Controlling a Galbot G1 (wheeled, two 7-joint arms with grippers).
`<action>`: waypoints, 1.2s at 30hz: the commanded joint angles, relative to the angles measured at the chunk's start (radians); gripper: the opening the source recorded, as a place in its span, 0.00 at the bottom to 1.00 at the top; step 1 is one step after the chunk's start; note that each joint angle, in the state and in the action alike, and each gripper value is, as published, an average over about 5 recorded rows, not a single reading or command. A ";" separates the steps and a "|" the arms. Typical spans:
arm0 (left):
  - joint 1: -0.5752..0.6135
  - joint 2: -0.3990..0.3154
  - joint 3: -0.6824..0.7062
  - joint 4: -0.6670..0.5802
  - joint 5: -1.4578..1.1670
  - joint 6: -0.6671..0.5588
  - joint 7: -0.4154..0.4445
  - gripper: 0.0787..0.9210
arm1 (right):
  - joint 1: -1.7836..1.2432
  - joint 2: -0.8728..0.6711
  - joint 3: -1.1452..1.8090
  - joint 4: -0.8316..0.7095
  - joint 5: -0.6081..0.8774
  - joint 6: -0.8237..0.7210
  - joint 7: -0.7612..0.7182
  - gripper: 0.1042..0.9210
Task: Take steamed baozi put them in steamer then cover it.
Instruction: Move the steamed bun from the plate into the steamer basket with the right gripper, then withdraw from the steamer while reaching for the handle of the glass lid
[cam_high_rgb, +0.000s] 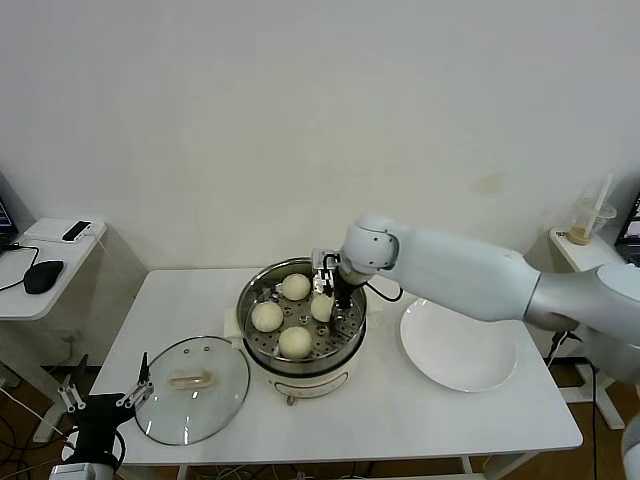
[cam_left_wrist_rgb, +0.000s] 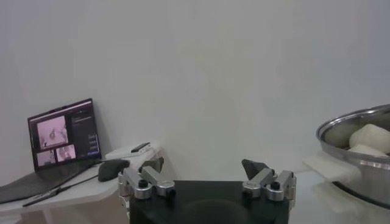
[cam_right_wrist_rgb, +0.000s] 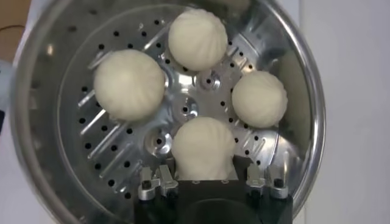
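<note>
While my right claw sits down inside the steamer, it is pinching one steamed baozi between its fingers, low over the perforated tray at about 3 o'clock of the pot's centre. Three more buns rest on the tray — one at 12 o'clock, one at 9 o'clock, one at 6 o'clock. From the steamer, the cover lies flat on the white desk at roughly 8 o'clock, handle up, and a white plate sits at 3 o'clock. My left claw hangs off the desk's near left corner — fingers spread wide and holding nothing, just beside the cover's rim.
</note>
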 joint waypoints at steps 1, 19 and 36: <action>0.000 0.000 0.000 0.000 0.000 0.000 0.000 0.88 | -0.014 0.018 0.010 -0.021 -0.031 -0.005 0.004 0.61; -0.008 0.002 0.007 -0.003 -0.001 0.001 0.000 0.88 | 0.063 -0.179 0.162 0.170 0.127 -0.017 0.100 0.88; 0.000 0.002 0.021 -0.002 0.022 0.003 -0.001 0.88 | -0.917 -0.440 1.054 0.600 0.161 0.416 0.736 0.88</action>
